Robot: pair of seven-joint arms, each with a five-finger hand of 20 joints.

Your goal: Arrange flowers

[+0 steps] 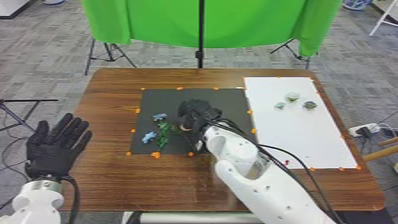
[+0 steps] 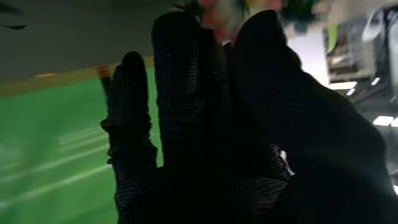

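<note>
Pink blooms [image 2: 216, 20] near my right hand [image 1: 197, 109]; clamped or apart, I cannot tell. Better take them low, lift slowly, not crush.

No text, labels, brands, numbers or signs can be read in either the head or right wrist view.

Wooden table [image 1: 107, 100] | dark mat [image 1: 164, 100] | white sheet [image 1: 298, 130] beside it | orange marks [image 1: 156, 155]

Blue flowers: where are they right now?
In the head view, the blue flowers lie on the left part of the dark mat, beside the green stems and to the left of the right hand.
</note>
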